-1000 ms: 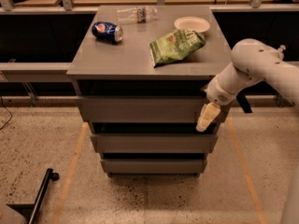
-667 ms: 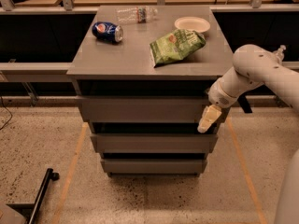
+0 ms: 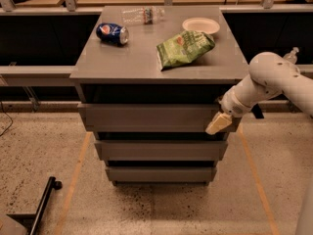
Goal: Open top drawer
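The top drawer is the widest grey flat front, just under the cabinet's top. It stands out further than the two narrower drawer fronts below it, with a dark gap above it. My gripper, cream-coloured at the end of the white arm, is at the right end of the top drawer's front, against its lower right corner. The arm comes in from the right side.
On the cabinet's top lie a blue can, a clear plastic bottle, a white bowl and a green chip bag. Middle drawer and bottom drawer sit below. A black stand lies on the floor at lower left.
The arm's elbow has shifted slightly to the right. The gripper stays at the right end of the top drawer's front. The drawer has slid out slightly.
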`<control>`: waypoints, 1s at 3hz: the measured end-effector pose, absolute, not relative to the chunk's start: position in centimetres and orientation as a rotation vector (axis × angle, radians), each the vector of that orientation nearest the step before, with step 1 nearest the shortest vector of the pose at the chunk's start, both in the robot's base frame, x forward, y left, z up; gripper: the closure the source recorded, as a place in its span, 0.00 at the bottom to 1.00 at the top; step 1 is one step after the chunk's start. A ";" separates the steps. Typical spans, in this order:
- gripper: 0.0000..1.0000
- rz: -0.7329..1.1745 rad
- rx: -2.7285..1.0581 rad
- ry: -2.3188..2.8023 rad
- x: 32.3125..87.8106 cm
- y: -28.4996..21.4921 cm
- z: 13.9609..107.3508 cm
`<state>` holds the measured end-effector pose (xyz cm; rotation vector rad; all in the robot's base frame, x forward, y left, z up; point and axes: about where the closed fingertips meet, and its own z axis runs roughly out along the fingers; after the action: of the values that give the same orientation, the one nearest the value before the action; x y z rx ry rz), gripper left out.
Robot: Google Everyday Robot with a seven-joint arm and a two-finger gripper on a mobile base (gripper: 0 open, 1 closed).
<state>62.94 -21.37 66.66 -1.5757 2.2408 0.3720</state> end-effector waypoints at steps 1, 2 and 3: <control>0.64 0.372 -1.576 2.241 62.9 -21.4 67.5; 0.63 0.372 -1.576 2.241 62.9 -21.4 67.9; 0.31 0.384 -1.590 2.244 62.6 -21.1 67.6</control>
<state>62.65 -21.06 67.62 -1.5898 2.2441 0.3841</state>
